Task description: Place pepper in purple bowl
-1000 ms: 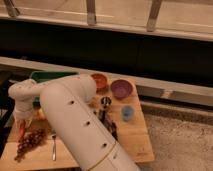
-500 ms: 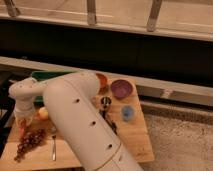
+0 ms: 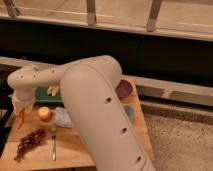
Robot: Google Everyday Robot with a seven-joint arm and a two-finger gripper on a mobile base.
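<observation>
Camera view puts the step's start at the far left edge of the wooden desk (image 3: pixel 70 150). There the claw (image 3: pixel 20 109) points down, its fingers pressed together on what looks like the upper end of the pepper (image 3: pixel 21 121). The pepper hangs almost upright beneath the claw, above the dark grape bunch (image 3: pixel 29 142) and just left of the round orange-yellow fruit (image 3: pixel 45 113). A fork (image 3: pixel 53 147) lies below the fruit, and a green tray (image 3: pixel 42 93) sits behind it. The robot's own pale arm (image 3: pixel 95 110) arches across the middle and hides much of the desk. The purple bowl (image 3: pixel 124 89) peeks out from behind it at the back right, well apart from the pepper, with a small blue cup (image 3: pixel 129 111) just in front of it. The step in hand appears to be the carry to the bowl. To do it well, the robot should keep the pepper high enough that its dangling tip clears the fruit and whatever lies in the hidden stretch. It should also travel smoothly, since a slim thing pinched at one end is likely to swing or slip. Over the bowl, the tip should be centred inside the rim before lowering. The pepper looks long against the bowl, so releasing it low and letting it lean on the far wall should stop it tipping out toward the cup.
</observation>
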